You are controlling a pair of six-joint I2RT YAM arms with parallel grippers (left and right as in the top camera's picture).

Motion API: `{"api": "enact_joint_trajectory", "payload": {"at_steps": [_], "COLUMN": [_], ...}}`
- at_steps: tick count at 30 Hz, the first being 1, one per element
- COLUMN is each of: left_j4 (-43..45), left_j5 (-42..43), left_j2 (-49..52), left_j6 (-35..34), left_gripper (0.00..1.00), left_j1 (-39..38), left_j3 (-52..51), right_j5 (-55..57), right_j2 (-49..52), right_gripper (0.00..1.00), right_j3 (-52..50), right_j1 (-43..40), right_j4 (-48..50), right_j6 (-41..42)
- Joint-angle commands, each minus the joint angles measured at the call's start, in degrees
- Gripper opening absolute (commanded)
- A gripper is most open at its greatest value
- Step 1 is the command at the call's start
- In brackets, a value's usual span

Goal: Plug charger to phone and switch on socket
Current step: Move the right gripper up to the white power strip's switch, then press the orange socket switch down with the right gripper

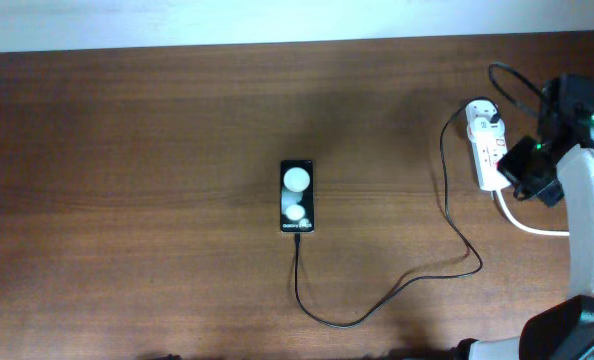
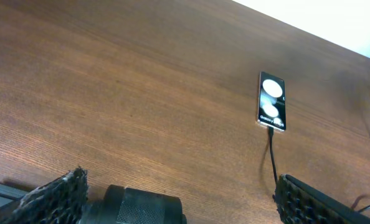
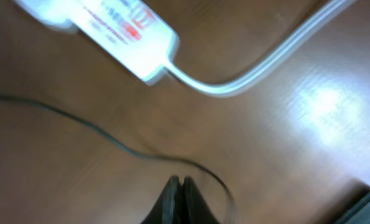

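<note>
socket (image 1: 484, 145) sits at the far right of the counter (image 1: 127, 200). Long axis runs roughly far-to-near, slightly tilted. White adapter (image 1: 482, 112) is seated in its far end; thick white cord (image 1: 522, 222) leaves the near end.

charger (image 1: 444, 180) runs from that adapter down the counter, loops, and meets the near short edge of the phone (image 1: 297, 196). Looks plugged in from the overhead and left wrist views. Phone lies mid-counter, flat, face up, two white spots showing.

So my read: the plug step is done and the switch is what's left. Can't tell from these views whether the switch is on.

Key relation: right claw (image 1: 522, 168) is just beside the socket's near/cord end, on its right. The left arm isn't in the overhead at all, so this is the right arm's job.

In the right wrist view the socket (image 3: 110, 31) lies up and left of the right claw (image 3: 180, 186), clearly apart from it. Its axis runs diagonally, with the red switch marking (image 3: 130, 30) towards the cord end. Next move needs the tip to travel up-left onto that marking.

Right claw: fingers pressed together, nothing held that I can see. The thin charger (image 3: 79, 124) passes just ahead of the tips; the view is blurred, so contact is unclear. Snag risk.

Left claw (image 2: 180, 180): spread wide, empty, high over the counter. The phone (image 2: 272, 102) is well ahead of it and to its right.
</note>
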Motion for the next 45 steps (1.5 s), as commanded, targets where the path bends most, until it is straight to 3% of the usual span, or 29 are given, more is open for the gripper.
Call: {"api": "enact_joint_trajectory", "payload": {"at_steps": [1,3,7,12,15,23,29,45], "left_j4": [0.1,0.1,0.1,0.1,0.1,0.1,0.1,0.1], "left_j5": [-0.8,-0.8,-0.8,-0.8,-0.8,-0.8,-0.8,-0.8], "left_j2": [-0.8,-0.8,-0.8,-0.8,-0.8,-0.8,-0.8,-0.8], "left_j6": [0.9,0.9,0.9,0.9,0.9,0.9,0.9,0.9], "left_gripper": [0.99,0.99,0.99,0.99,0.99,0.99,0.99,0.99], "left_j1": [0.0,0.0,0.0,0.0,0.0,0.0,0.0,0.0], "left_j3": [0.0,0.0,0.0,0.0,0.0,0.0,0.0,0.0], "right_j5": [-8.9,-13.1,-8.7,-6.8,-6.6,-7.1,-13.6,-17.6], "right_j2": [0.9,1.2,2.2,11.5,21.4,36.4,37.9,40.8], "right_gripper": [0.04,0.04,0.04,0.04,0.04,0.04,0.04,0.04], "right_j3": [0.4,1.4,4.5,14.3,20.6,21.0,21.0,20.9], "right_j1": [-3.8,-5.9,-7.1,-7.1,-7.1,-7.0,-6.9,-4.8], "right_j4": [2.1,2.5,9.4,9.4,7.1,13.2,19.3,19.5], "right_j6": [1.5,5.9,7.6,7.8,5.6,-2.9,-9.3,-10.6]}}
